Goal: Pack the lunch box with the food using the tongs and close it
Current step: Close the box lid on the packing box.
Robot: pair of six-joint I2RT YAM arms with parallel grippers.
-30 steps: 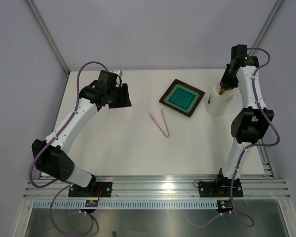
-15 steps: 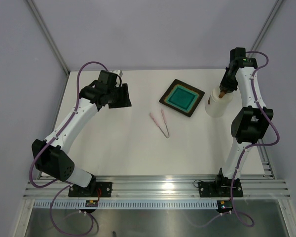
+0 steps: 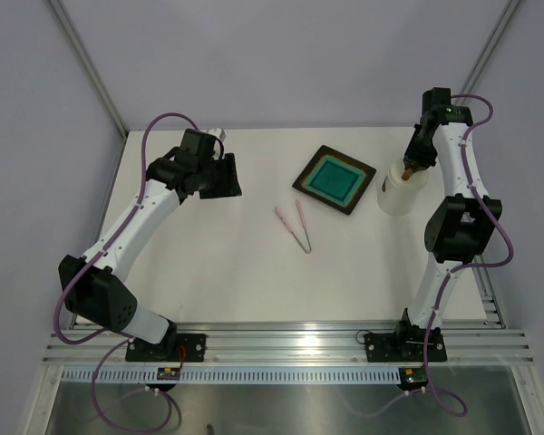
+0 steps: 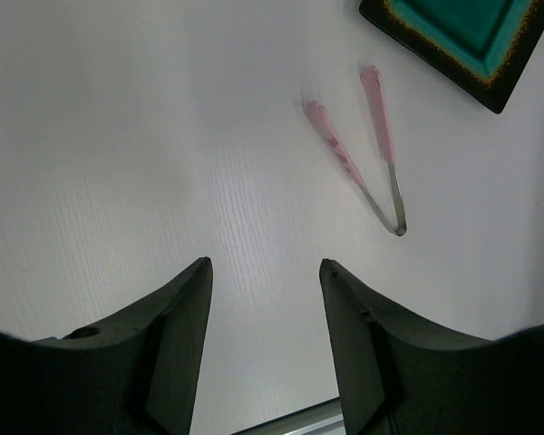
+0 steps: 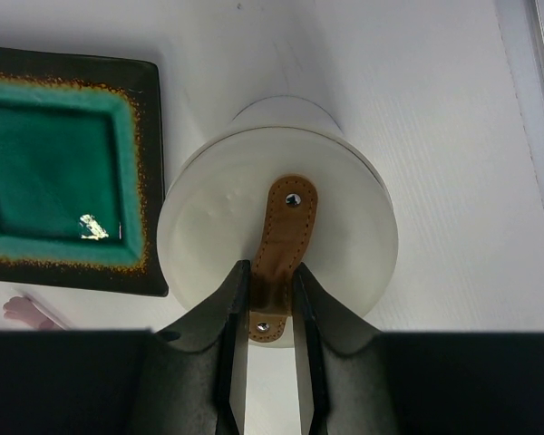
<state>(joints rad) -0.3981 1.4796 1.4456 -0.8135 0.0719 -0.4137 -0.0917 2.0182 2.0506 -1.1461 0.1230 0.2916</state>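
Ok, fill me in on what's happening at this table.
The right gripper is clamped on the brown handle of the lid, which sits on the white lunch box beside the tray. The left gripper hangs open over the table, holding nothing. The pink tongs lie untouched mid-table.

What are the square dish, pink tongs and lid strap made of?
The dish: probably glazed ceramic, glossy with a glint. The tongs: metal at the joint, matte pink coating on the arms. The strap: seemingly brown leather, stitched and riveted.
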